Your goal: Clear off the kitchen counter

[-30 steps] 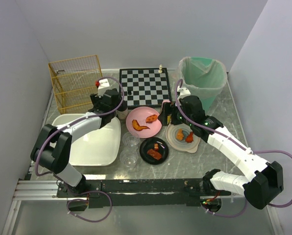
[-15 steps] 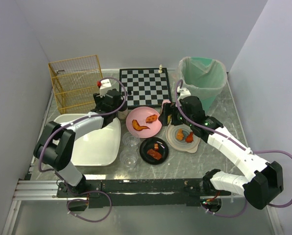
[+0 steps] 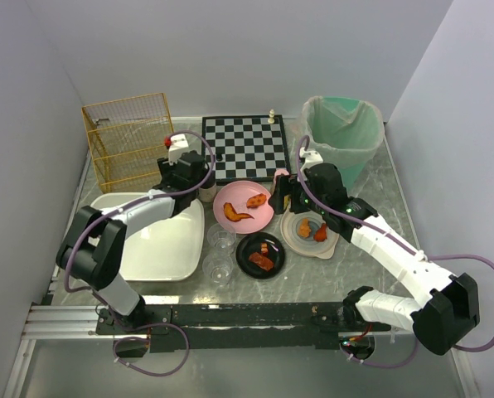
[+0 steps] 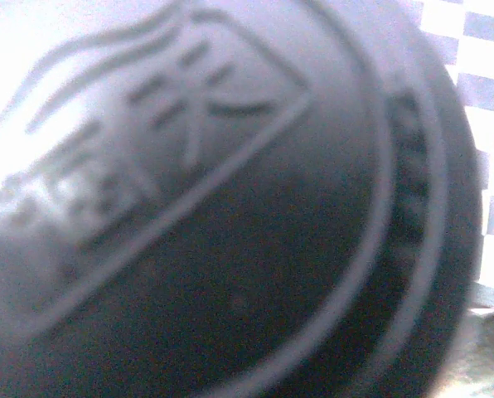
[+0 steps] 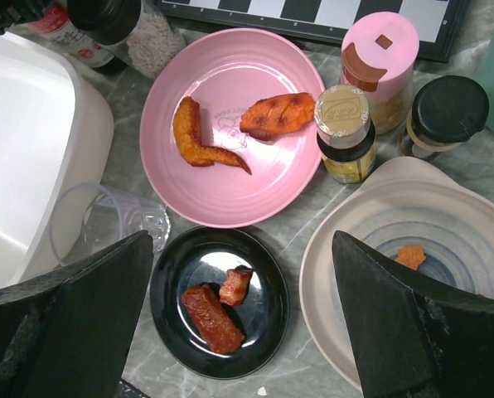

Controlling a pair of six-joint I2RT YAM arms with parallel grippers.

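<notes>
Across the grey marbled tabletop (image 3: 317,280), which spans the work area beneath both arms, the right pincer (image 5: 242,238) hangs with jaws wide apart above the pink plate (image 5: 218,178) and black plate (image 5: 263,311), while the left pincer (image 3: 198,183) sits against a black jar lid (image 4: 230,249) beside the chessboard (image 3: 247,145), its opening state impossible to tell.

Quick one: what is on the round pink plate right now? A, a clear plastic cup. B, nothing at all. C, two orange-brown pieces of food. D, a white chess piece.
C: the right wrist view shows the round pink plate holding a wing-shaped orange-brown piece and an oval orange-brown piece, and nothing else.
</notes>
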